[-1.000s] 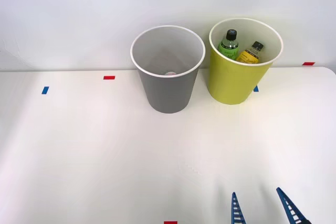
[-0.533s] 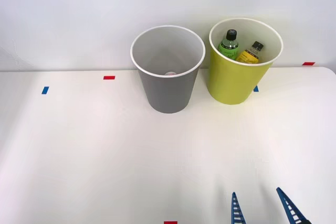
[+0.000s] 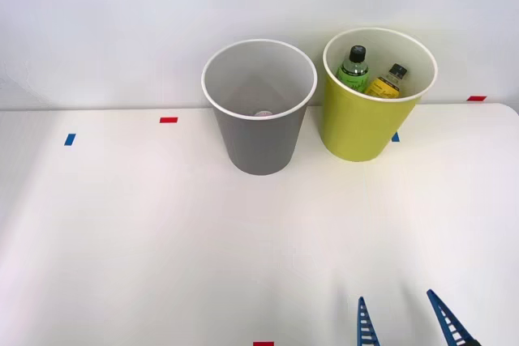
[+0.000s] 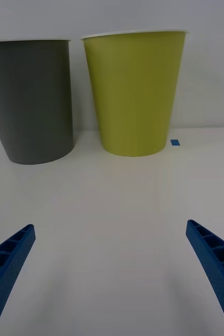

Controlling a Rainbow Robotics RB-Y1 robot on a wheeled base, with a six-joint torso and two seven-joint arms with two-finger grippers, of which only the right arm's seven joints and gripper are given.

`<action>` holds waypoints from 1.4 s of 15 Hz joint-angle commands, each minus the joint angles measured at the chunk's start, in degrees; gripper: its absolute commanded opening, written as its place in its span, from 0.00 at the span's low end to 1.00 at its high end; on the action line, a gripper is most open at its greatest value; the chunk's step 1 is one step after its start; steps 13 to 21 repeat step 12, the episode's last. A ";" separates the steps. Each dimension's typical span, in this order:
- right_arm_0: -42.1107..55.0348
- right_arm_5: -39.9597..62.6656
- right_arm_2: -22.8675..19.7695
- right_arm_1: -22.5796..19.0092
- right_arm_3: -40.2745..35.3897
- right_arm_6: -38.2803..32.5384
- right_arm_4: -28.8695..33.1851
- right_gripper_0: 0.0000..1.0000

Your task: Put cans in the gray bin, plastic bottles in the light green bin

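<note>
Both bottles [image 3: 369,72] stand inside the green bin [image 3: 361,127] — the green-labelled one beside the yellow. The gray bin [image 3: 259,139] sits just to its left, something pale at its bottom, too little showing to name. The right gripper [image 3: 405,326] hovers low near the table's [image 3: 122,241] front edge, fingers spread wide, holding nothing. The sorting looks finished — the next move is likely only to retreat.
</note>
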 commanded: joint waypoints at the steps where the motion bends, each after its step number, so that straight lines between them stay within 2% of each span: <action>1: 0.00 0.00 0.00 0.00 0.00 0.00 0.00 1.00; 21: 0.00 0.00 0.00 0.00 0.00 0.00 0.00 1.00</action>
